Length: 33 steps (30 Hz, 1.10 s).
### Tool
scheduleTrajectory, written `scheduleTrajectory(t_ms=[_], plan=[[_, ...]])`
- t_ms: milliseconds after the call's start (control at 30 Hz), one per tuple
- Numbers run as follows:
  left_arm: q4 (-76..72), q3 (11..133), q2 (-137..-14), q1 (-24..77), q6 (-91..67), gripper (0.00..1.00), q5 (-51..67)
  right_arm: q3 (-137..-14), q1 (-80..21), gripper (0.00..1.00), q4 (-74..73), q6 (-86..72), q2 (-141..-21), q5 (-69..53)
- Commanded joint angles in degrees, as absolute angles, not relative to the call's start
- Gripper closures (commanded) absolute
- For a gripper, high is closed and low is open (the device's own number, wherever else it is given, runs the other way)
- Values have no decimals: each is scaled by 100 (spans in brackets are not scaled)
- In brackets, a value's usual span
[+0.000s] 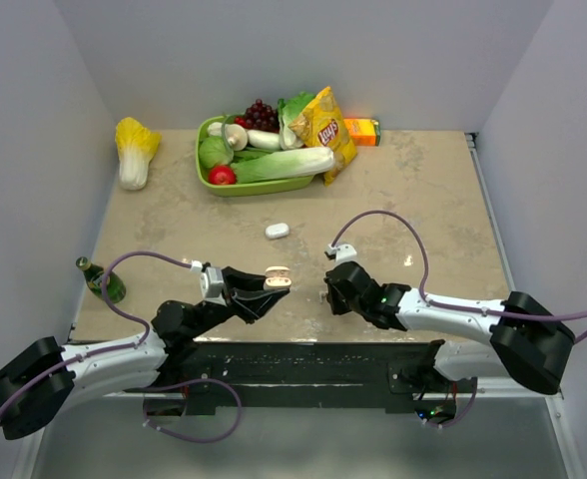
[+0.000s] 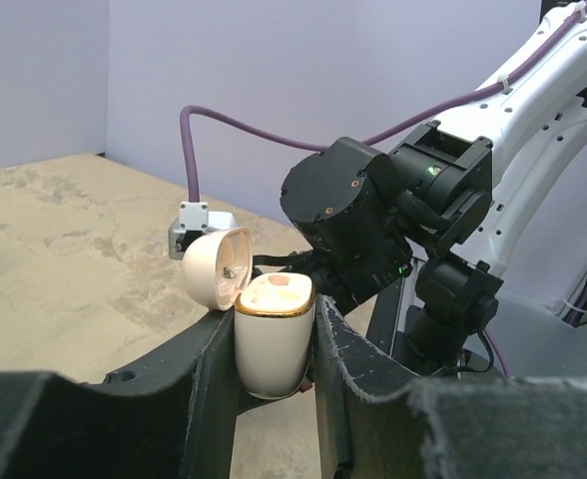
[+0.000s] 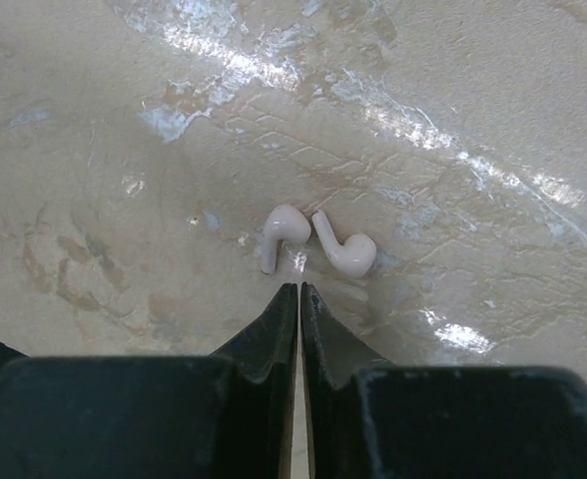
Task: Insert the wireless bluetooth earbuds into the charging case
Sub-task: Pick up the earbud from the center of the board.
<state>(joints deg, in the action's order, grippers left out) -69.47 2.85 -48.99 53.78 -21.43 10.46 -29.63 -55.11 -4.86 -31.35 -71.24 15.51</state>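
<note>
The charging case (image 2: 273, 344) is a white rounded box with a gold rim. It stands upright between the fingers of my left gripper (image 2: 276, 351), which is shut on its body. Its lid (image 2: 217, 267) is flipped open to the left, showing the beige inside. From above, the case (image 1: 277, 278) hangs over the tabletop. Two white earbuds (image 3: 284, 233) (image 3: 347, 251) lie side by side on the tabletop. My right gripper (image 3: 299, 289) is shut with nothing in it, its tips just short of the earbuds. From above, the earbuds show just left of that gripper's tips.
A small white rounded object (image 1: 277, 231) lies mid-table. A green basket (image 1: 260, 187) of vegetables, a chips bag (image 1: 325, 128) and an orange box (image 1: 362, 131) stand at the back, with a cabbage (image 1: 134, 150) at the far left. A green bottle (image 1: 102, 279) stands at the left edge.
</note>
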Motion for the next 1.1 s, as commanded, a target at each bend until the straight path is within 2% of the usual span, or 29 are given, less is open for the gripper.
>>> scheduleTrajectory(t_ms=[0, 100, 200, 567, 1067], plan=[[-7321, 0, -4887, 5423, -1969, 100, 940, -3041, -5511, 81, -132, -3357, -7268, 1521], [-7339, 0, -4896, 5432, -1978, 100, 932, -3137, -5511, 63, -114, -3366, -7312, 1520], [-7339, 0, -4869, 5440, -1978, 100, 905, -3295, -5511, 55, -193, -3349, -7339, 1582], [-7339, -158, -4852, 5432, -1969, 100, 844, -3779, -5511, 56, -334, -3305, -8058, 1652], [-7339, -176, -4852, 5432, -1934, 100, 861, -3972, -5511, 56, -413, -3305, -8429, 1749]])
